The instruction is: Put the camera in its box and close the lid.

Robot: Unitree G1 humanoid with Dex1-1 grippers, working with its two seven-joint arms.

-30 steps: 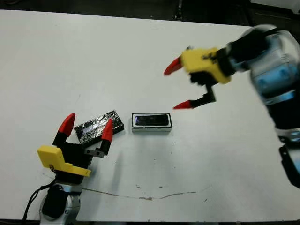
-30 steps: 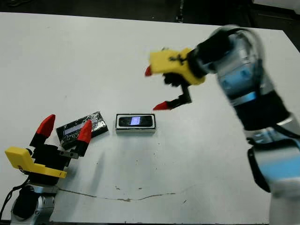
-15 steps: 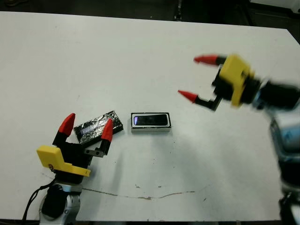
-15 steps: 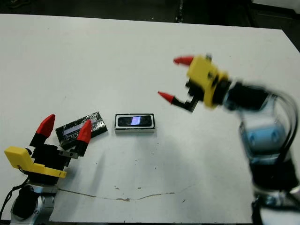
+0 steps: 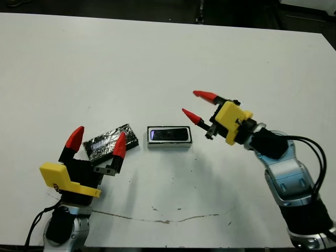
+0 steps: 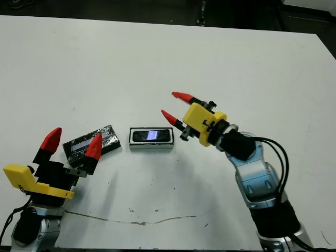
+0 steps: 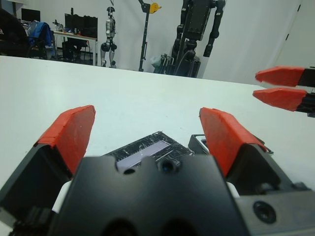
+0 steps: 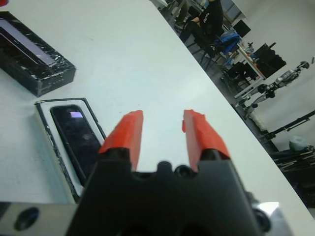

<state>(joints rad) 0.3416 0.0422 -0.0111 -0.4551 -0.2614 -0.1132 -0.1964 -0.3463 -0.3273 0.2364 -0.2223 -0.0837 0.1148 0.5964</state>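
Observation:
The camera (image 5: pixel 169 134) lies flat inside the box (image 5: pixel 169 145), a small white tray at the middle of the table. Its bluish patch shows at one end. Just left of the box rests the lid (image 5: pixel 103 142), speckled black and angled, uncovered. My left gripper (image 5: pixel 99 136) stands open right in front of the lid, and its fingers (image 7: pixel 72 132) frame the lid (image 7: pixel 143 148) without touching it. My right gripper (image 5: pixel 189 102) is closing and empty, hovering just right of the box, fingertips pointing left. In the right wrist view the camera (image 8: pixel 77 138) sits beside the fingers (image 8: pixel 126 132).
A thin brown crack line (image 5: pixel 168 221) runs across the white table near its front edge. Dark floor lies past the far edge (image 5: pixel 157 16). Beyond the table are robot stands (image 7: pixel 197 29) and a seated person (image 8: pixel 214 14).
My right arm has turned in the air just right of the box, and its fingers have drawn closer together. The left gripper, lid and box are unmoved.

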